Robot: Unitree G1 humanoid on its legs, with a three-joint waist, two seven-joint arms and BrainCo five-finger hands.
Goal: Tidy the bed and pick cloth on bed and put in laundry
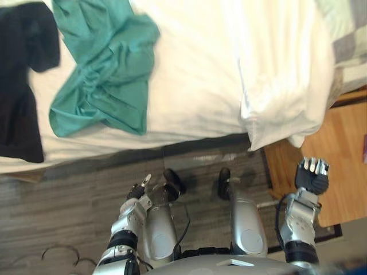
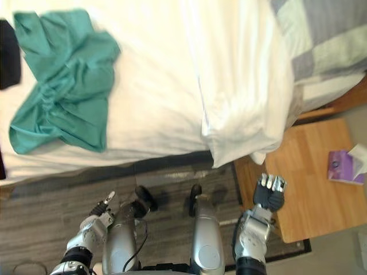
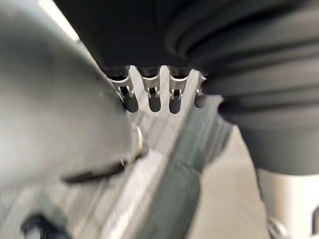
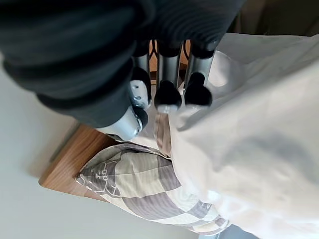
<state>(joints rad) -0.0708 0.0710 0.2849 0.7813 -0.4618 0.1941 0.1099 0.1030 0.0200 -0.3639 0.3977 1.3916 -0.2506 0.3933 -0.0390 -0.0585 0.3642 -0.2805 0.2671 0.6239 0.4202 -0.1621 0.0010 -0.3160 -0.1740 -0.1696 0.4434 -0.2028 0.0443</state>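
Left hand (image 1: pixel 139 190) low over the floor, fingers (image 3: pixel 154 102) relaxed, grasping nothing. Right hand (image 1: pixel 312 176) above the wooden bench (image 2: pixel 309 172) edge, fingers curled nearly shut and empty, tips just beside the white duvet (image 1: pixel 284 74). Teal cloth (image 1: pixel 106 74) crumpled on the bed (image 1: pixel 189 69), well ahead of the left fingers, untouched. Black cloth (image 1: pixel 23 86) further left, at the bed edge. Grey-checked pillow (image 2: pixel 327 46) beyond the right fingers. Purple box (image 2: pixel 342 166) on the bench, right of them; print too small to read.
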